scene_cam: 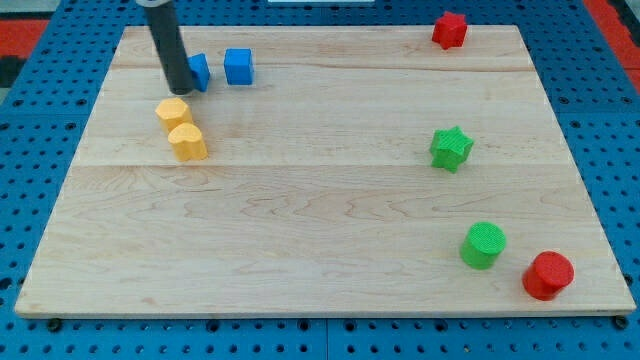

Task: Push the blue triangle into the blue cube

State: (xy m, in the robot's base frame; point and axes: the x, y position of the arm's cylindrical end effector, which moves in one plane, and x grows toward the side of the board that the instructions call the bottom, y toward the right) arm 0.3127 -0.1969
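Note:
The blue cube (239, 66) sits near the view's top left on the wooden board (320, 200). The blue triangle (199, 71) lies just left of it, with a small gap between them, and is partly hidden by my rod. My tip (179, 90) rests against the triangle's left side, just above the yellow blocks.
Two yellow blocks (173, 112) (187, 142) lie touching just below my tip. A red star (449, 30) is at the top right, a green star (451, 148) at mid right, a green cylinder (484, 245) and a red cylinder (548, 275) at the bottom right.

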